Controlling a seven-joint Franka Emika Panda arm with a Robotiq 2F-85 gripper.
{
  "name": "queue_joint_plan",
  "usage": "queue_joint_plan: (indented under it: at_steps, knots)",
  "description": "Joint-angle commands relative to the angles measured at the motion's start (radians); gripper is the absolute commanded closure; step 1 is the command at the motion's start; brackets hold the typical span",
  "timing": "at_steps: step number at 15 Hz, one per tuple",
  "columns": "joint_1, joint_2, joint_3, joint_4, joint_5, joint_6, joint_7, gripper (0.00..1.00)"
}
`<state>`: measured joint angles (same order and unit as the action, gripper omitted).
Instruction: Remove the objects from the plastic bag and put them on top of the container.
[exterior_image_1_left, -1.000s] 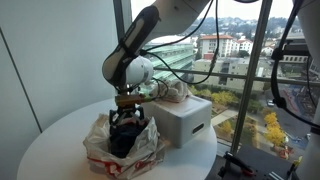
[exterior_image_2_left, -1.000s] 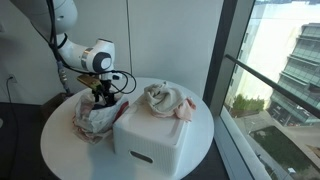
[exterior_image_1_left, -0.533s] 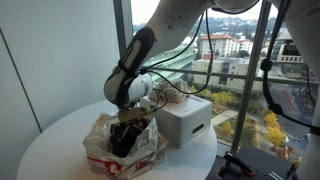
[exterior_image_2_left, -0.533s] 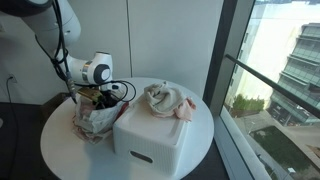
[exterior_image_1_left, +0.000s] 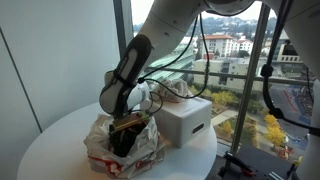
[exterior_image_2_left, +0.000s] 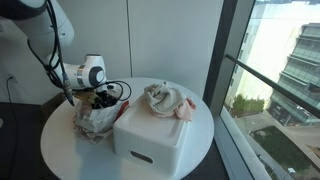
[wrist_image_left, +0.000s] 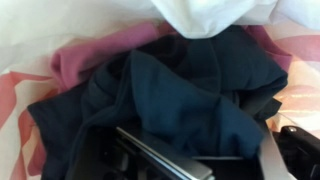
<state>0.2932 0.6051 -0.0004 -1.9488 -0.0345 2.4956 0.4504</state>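
**Gripper (exterior_image_1_left: 128, 124) down in bag mouth: pick step**

Sits low inside the plastic bag (exterior_image_1_left: 120, 152) on the round table (exterior_image_1_left: 55, 140), just beside the white container (exterior_image_1_left: 186, 120). The jaws are still about half apart and closing, though cloth hides the tips. Wrist view: crumpled navy cloth (wrist_image_left: 190, 90) directly ahead, lying over a pink cloth (wrist_image_left: 85, 62). One cloth bundle (exterior_image_2_left: 165, 99) lies on the container.

Judged step: grasping the next item. Next move needs a firm pinch on a navy fold, then a lift clear of the bag. The navy heap is bunched with no clear long axis, widest side to side in the wrist view.
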Motion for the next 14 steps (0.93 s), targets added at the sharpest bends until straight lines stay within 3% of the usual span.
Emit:
queue_joint_plan:
  at_steps: [1, 5, 7, 11, 14]
  knots:
    - [-0.002, -0.006, -0.003, -0.018, 0.004, 0.026, 0.000, 0.84]
    - [0.022, -0.100, -0.038, -0.091, -0.028, 0.046, 0.044, 0.94]
    - [0.051, -0.190, -0.076, -0.151, -0.072, 0.064, 0.098, 0.90]
    - [0.106, -0.389, -0.147, -0.260, -0.262, 0.104, 0.283, 0.88]
    - [0.067, -0.551, -0.127, -0.327, -0.397, 0.125, 0.434, 0.90]
